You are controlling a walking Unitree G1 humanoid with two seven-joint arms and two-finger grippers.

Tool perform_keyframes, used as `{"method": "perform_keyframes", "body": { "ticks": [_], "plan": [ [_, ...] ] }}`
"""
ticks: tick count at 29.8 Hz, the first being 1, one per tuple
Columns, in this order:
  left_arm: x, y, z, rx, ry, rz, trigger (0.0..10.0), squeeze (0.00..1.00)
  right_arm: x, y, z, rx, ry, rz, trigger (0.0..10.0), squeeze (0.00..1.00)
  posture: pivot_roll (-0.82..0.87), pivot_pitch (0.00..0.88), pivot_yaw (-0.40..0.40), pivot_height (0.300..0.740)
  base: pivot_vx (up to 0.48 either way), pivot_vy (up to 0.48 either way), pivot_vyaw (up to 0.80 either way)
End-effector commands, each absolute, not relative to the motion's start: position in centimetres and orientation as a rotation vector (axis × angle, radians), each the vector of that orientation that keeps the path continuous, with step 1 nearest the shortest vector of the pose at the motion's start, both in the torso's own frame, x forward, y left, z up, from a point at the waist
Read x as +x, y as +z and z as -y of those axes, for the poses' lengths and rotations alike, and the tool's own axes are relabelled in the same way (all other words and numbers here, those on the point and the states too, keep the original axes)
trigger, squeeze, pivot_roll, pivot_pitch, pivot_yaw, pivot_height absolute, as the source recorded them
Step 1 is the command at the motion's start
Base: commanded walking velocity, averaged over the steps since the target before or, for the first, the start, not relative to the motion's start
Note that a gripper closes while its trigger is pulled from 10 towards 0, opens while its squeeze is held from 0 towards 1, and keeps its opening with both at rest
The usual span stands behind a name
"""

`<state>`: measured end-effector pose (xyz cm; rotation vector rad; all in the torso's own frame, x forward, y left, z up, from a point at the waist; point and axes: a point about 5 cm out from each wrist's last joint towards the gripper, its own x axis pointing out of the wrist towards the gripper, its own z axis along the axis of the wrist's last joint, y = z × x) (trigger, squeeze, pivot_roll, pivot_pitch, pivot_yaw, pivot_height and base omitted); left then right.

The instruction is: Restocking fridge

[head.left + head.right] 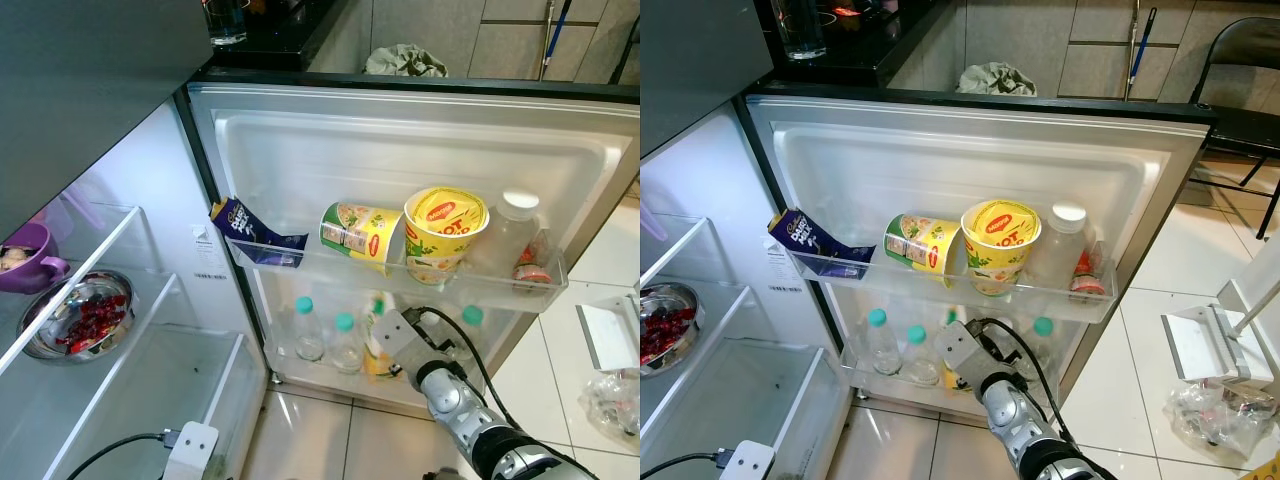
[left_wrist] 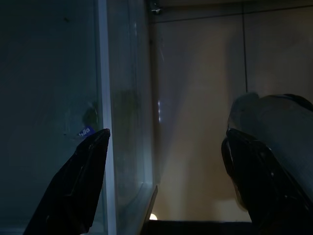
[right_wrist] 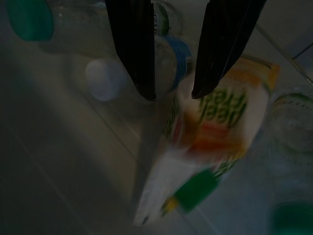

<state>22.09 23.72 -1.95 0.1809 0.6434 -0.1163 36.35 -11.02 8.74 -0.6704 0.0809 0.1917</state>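
Right claw (image 3: 173,93) open, juice carton (image 3: 210,152) just past tips, lower-right of wrist frame, long axis tilted.

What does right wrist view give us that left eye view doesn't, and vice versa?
Right wrist only: the juice carton's label up close, with the right gripper open just above it, fingers apart. Left eye only: upper door shelf with two noodle cups, a purple chocolate pack, a jar; bowl of red food inside the fridge. Shared: green-capped bottles on the lower door shelf.
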Motion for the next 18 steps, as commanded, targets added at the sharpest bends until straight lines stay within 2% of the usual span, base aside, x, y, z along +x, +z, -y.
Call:
{"method": "perform_keyframes", "body": {
  "ticks": [1,2,6,7,10,13,14,15,16,17,18],
  "plan": [
    [21.2,-2.4,-24.5,0.199,-0.100,-0.688,10.0,0.00,35.5,7.4,10.6,-0.579,0.234,-0.135,10.0,0.00,0.05,0.293,0.023,0.626,0.000,0.000,0.00],
    [21.2,-2.4,-24.5,0.199,-0.100,-0.688,10.0,0.00,35.5,7.4,10.6,-0.579,0.234,-0.135,10.0,0.00,0.05,0.293,0.023,0.626,0.000,0.000,0.00],
    [21.7,-2.3,-24.0,0.192,-0.114,-0.679,10.0,0.00,34.1,6.0,8.8,-0.353,0.449,-0.201,10.0,0.00,0.03,0.269,0.027,0.626,0.000,0.000,0.00],
    [21.7,-2.3,-24.0,0.192,-0.114,-0.679,10.0,0.00,34.1,6.0,8.8,-0.353,0.449,-0.201,10.0,0.00,0.03,0.269,0.027,0.626,0.000,0.000,0.00],
    [22.0,-2.5,-23.7,0.187,-0.116,-0.688,10.0,0.00,32.3,4.2,8.5,-0.100,0.617,-0.294,10.0,0.00,0.01,0.248,0.028,0.626,0.000,0.000,0.00],
    [22.0,-2.7,-23.5,0.191,-0.125,-0.695,10.0,0.00,31.9,3.6,9.2,-0.057,0.587,-0.319,10.0,0.00,0.00,0.235,0.028,0.626,0.000,0.000,0.00],
    [22.1,-2.8,-23.3,0.186,-0.132,-0.702,10.0,0.00,31.3,2.6,10.7,-0.025,0.502,-0.344,10.0,0.00,-0.01,0.218,0.031,0.626,0.000,0.000,0.00],
    [22.1,-2.8,-23.3,0.186,-0.132,-0.702,10.0,0.00,31.3,2.6,10.7,-0.025,0.502,-0.344,10.0,0.00,-0.01,0.218,0.031,0.626,0.000,0.000,0.00],
    [22.4,-3.0,-22.9,0.178,-0.134,-0.706,10.0,0.00,30.0,0.9,14.7,0.060,0.285,-0.378,10.0,0.00,-0.03,0.190,0.038,0.626,0.000,0.000,0.00],
    [22.4,-3.0,-22.9,0.178,-0.134,-0.706,10.0,0.00,30.0,0.9,14.7,0.060,0.285,-0.378,10.0,0.00,-0.03,0.190,0.038,0.626,0.000,0.000,0.00],
    [22.5,-3.0,-22.7,0.172,-0.132,-0.705,10.0,0.00,29.4,0.5,16.1,0.086,0.211,-0.378,10.0,0.00,-0.03,0.186,0.038,0.626,0.000,0.000,0.00]
  ]
}}
